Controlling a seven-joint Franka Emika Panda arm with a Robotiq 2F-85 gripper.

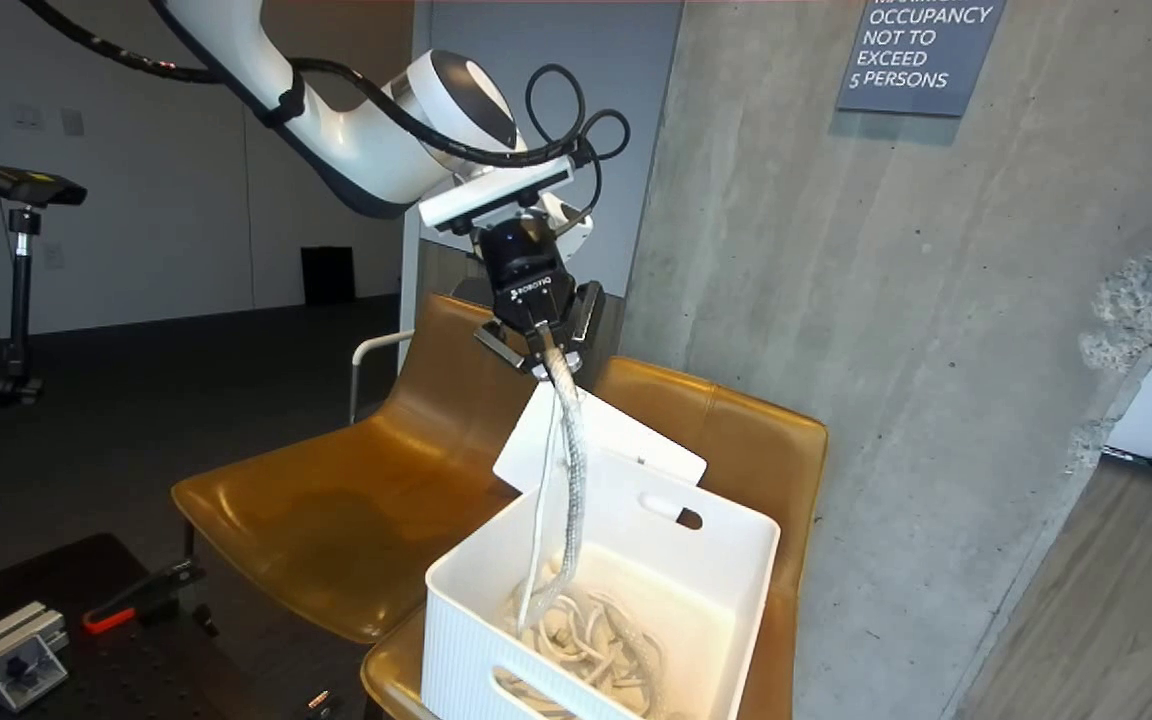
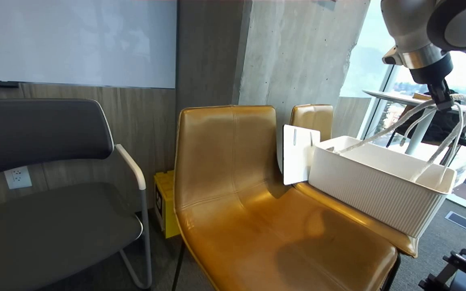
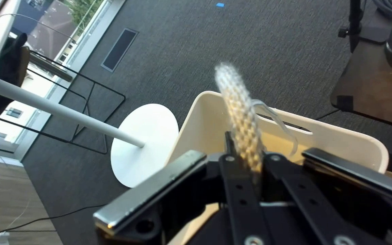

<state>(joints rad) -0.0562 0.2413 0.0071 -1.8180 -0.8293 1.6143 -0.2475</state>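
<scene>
Both exterior views are partly taken up by tan chairs [image 1: 736, 428]; on one of them the bin [image 2: 370, 188] is set upright beside the seat's edge, its top open, presumably so that its contents are kept together. Behind the bin a white panel [image 1: 626, 435] is stood near the backrest, apparently propped out of the way. On the bin's floor, near a slotted wall, a tangle [image 1: 591, 640] is gathered. Above the bin, the rope [image 1: 576, 480] is held in the jaws, which are closed almost fully, likely because it is slim; on both sides of the grip it is drawn down toward the bin by its own weight.
</scene>
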